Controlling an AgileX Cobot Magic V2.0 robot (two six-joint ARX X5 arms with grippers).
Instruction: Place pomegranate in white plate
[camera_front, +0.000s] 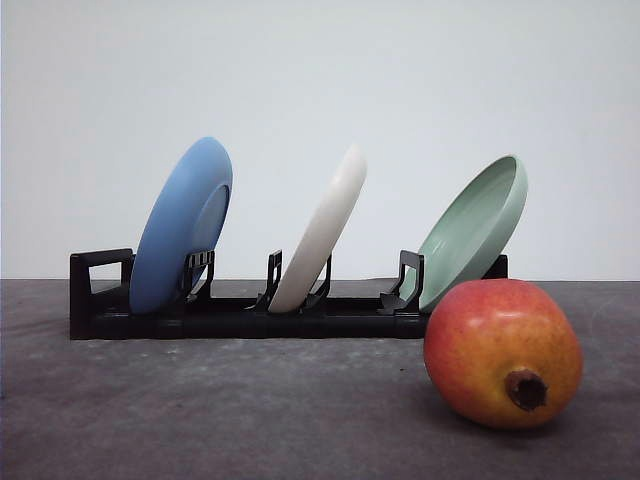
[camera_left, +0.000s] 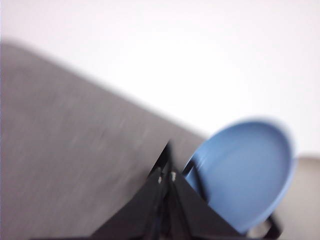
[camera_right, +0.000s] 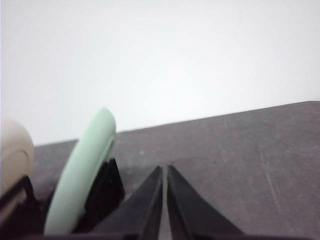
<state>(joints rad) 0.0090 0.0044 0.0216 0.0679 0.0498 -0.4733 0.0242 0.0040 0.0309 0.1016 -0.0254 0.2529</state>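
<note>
The pomegranate (camera_front: 503, 353), red fading to orange-yellow with its dark calyx facing the camera, lies on the grey table at the front right. The white plate (camera_front: 320, 232) stands on edge in the middle slot of a black rack (camera_front: 100, 295); its cream rim (camera_right: 14, 147) also appears in the right wrist view. My left gripper (camera_left: 166, 176) is shut with nothing in it, its tips close to the blue plate (camera_left: 245, 175). My right gripper (camera_right: 164, 170) is shut and empty, beside the pale green plate (camera_right: 85, 170).
The rack holds a blue plate (camera_front: 182, 226) on the left and a pale green plate (camera_front: 476, 228) on the right, leaning behind the pomegranate. Bare grey tabletop (camera_front: 200, 410) lies in front of the rack. A plain white wall is behind.
</note>
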